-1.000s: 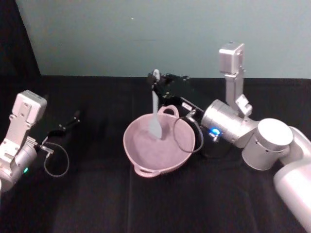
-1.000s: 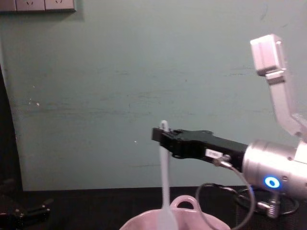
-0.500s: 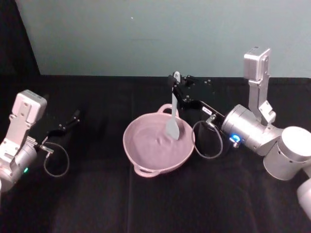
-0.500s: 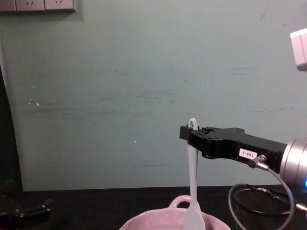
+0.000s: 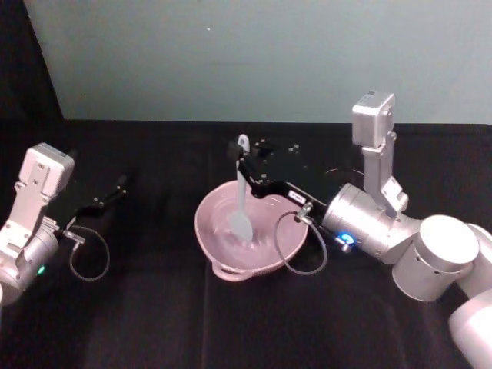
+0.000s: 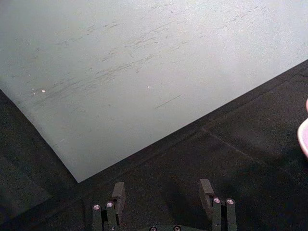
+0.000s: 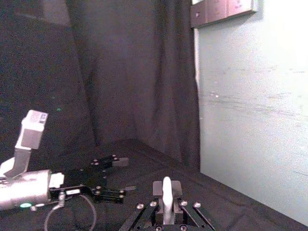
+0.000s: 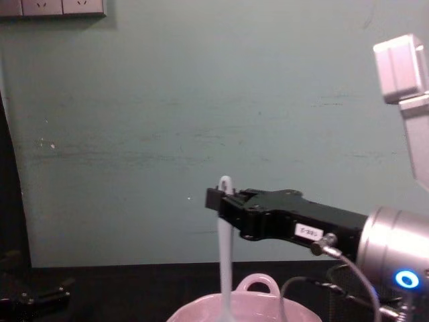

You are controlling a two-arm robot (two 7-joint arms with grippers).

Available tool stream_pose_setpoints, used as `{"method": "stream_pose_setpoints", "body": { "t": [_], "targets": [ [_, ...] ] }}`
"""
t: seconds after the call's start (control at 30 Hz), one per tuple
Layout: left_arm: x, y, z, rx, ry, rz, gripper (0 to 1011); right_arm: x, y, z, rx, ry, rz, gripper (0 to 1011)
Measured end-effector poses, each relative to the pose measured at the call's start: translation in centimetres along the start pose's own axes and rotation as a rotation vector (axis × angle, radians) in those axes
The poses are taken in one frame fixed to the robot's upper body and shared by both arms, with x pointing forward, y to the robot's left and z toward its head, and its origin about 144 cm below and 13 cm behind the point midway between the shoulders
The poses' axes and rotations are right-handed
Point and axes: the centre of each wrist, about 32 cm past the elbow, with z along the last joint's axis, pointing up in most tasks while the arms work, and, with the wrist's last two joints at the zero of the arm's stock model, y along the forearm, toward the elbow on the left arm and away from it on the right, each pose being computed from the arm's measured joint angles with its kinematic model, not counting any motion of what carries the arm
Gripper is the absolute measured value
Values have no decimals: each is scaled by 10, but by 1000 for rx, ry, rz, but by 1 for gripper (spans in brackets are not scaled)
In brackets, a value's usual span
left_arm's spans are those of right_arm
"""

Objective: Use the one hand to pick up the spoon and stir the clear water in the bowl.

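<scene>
Spoon (image 5: 241,198) is gripped near its handle top by the shut fingers of the right gripper (image 5: 244,160), head dipped in the pink bowl (image 5: 201,231), so stirring looks underway and a circular sweep is called for next; left gripper (image 6: 162,192) is parked off to the side, fingers apart and empty.

Left gripper (image 6: 162,192) with its two black fingers (image 6: 118,191) spread wide, over a black tablecloth (image 6: 250,159). Pale green scuffed wall (image 6: 144,62) beyond the table. Sliver of the pink bowl (image 6: 304,137), mostly cut off, well apart from the gripper.
</scene>
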Motion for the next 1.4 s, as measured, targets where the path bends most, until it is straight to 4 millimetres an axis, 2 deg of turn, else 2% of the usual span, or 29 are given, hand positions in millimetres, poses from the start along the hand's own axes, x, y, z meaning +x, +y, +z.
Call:
{"method": "stream_pose_setpoints", "body": {
  "t": [0.27, 0.47, 0.57, 0.77, 0.97, 1.2, 1.4],
  "targets": [
    [0, 0, 0, 0, 0, 0, 1011, -4, 24, -4, 10, 12, 38, 110],
    [0, 0, 0, 0, 0, 0, 1011, 8, 40, -7, 7, 11, 24, 110],
    [0, 0, 0, 0, 0, 0, 1011, 14, 42, -8, 4, 9, 10, 110],
    [0, 0, 0, 0, 0, 0, 1011, 29, 35, -7, 2, 2, -40, 110],
    [0, 0, 0, 0, 0, 0, 1011, 38, 17, -4, -1, -10, -85, 110],
    [0, 0, 0, 0, 0, 0, 1011, 33, 0, -2, -10, -17, -93, 110],
    [0, 0, 0, 0, 0, 0, 1011, 19, -9, 1, -8, -17, -65, 110]
  ]
}}
